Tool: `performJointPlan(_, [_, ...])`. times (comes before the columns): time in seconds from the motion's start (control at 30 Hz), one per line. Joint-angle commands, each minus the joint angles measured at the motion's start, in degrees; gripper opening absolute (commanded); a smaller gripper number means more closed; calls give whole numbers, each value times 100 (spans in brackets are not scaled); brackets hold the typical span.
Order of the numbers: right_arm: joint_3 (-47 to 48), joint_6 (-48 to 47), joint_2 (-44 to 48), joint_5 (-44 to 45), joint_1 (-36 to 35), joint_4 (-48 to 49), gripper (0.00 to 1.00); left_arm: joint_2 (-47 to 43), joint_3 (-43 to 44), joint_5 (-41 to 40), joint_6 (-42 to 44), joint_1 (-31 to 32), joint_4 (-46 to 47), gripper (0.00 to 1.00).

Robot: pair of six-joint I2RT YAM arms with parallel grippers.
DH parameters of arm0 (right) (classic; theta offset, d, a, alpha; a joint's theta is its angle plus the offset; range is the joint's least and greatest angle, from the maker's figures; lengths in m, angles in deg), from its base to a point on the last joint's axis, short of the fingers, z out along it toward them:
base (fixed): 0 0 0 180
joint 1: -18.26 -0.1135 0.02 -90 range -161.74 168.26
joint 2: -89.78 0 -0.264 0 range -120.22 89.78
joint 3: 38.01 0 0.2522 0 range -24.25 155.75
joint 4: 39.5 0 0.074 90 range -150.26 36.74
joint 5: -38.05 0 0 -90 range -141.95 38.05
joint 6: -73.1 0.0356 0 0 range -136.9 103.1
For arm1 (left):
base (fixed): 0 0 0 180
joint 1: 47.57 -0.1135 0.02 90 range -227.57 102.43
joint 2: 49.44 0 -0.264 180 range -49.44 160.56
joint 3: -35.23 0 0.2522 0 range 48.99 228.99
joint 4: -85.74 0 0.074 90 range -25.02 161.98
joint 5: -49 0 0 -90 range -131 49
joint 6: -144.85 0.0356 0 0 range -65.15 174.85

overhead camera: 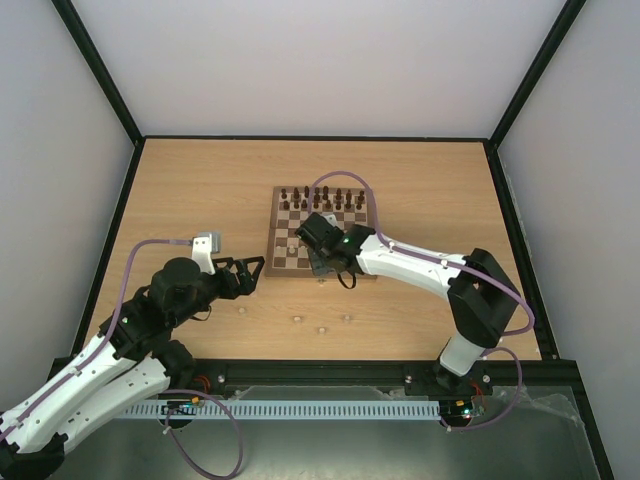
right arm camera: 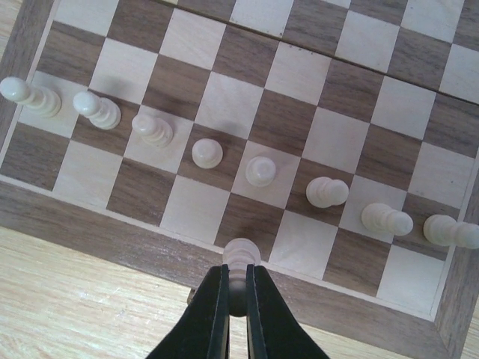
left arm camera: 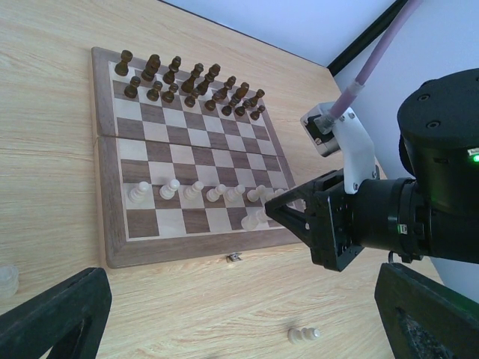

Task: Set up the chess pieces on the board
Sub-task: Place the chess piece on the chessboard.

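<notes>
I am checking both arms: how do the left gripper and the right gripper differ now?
The left gripper is open; the right gripper is shut. The left holds nothing; the right pinches a pale piece. The left is off the board, over the table; the right is over the board's near edge. Both have black fingers.

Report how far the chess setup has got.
Done: dark pieces stand in two rows, and eight pale pawns fill their row on the board. In hand: the right tool grips a pale piece over the back row. To do: loose pale pieces lie on the table; the left tool is open and empty.
</notes>
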Motion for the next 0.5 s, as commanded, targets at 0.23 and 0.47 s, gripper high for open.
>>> performJointPlan(0.23, [49, -103, -157, -165, 252, 169, 5, -3, 0, 0, 92, -11, 38, 99])
performJointPlan(0.47, [-19, -112, -217, -237, 280, 234, 5, -16, -6, -9, 81, -6, 44, 100])
